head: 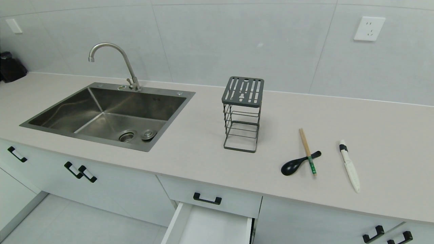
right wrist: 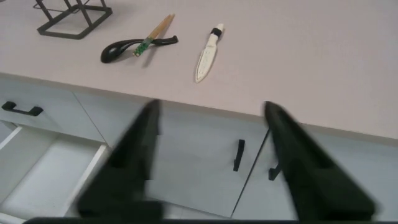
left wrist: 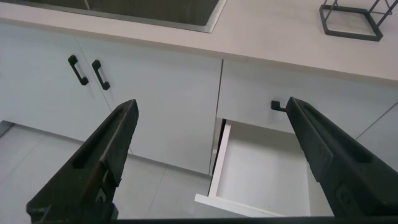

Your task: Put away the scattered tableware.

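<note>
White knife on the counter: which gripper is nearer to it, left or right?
Right. The right gripper hangs before the cabinet doors below the white knife; the left gripper hangs farther off, before the open drawer.

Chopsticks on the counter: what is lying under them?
The chopsticks cross over the handle of the black spoon, which rests on the counter. The strip of handle directly beneath them is covered; the spoon's bowl and handle tip show either side.
</note>
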Motion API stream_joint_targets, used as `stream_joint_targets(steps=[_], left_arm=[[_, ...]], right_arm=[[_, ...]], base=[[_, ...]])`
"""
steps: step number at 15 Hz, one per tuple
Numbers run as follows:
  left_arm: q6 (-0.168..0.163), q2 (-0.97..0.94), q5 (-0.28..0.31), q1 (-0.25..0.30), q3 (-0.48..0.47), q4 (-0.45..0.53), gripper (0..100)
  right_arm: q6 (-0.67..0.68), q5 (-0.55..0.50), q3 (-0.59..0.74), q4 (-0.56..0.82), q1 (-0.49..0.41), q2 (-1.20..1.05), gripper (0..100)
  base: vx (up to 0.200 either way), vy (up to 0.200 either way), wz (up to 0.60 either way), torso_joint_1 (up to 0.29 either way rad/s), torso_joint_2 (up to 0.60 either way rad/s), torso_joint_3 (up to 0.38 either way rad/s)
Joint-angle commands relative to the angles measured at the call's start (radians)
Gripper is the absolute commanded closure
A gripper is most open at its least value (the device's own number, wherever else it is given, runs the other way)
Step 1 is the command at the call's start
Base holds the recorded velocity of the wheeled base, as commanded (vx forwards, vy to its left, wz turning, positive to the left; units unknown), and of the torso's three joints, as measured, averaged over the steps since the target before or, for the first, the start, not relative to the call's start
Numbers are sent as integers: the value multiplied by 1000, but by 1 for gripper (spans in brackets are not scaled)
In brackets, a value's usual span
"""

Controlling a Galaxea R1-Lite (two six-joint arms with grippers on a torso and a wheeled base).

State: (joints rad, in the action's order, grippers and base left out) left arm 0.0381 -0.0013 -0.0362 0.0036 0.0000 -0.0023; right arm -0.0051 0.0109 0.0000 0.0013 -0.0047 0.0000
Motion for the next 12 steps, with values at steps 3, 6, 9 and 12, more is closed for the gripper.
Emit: stream_joint_targets(steps=[3, 6, 9, 12], left_arm=[[0, 1, -1, 1, 0, -1, 0], [0, 1, -1, -1, 0, -1, 0], [0, 1, -1, -1, 0, -1, 0], [0, 1, -1, 1, 0, -1, 0]], right_arm=[[5, -3, 0, -6, 0, 2, 0], [-12, 55, -3, -196, 0, 2, 0], [-24, 185, -163, -110, 5, 219, 0], [-26, 209, -364, -44, 61, 597, 0]], base=[[0, 0, 0, 0, 0, 0], [0, 0, 0, 0, 0, 0], [0, 0, 0, 0, 0, 0], [0, 0, 0, 0, 0, 0]])
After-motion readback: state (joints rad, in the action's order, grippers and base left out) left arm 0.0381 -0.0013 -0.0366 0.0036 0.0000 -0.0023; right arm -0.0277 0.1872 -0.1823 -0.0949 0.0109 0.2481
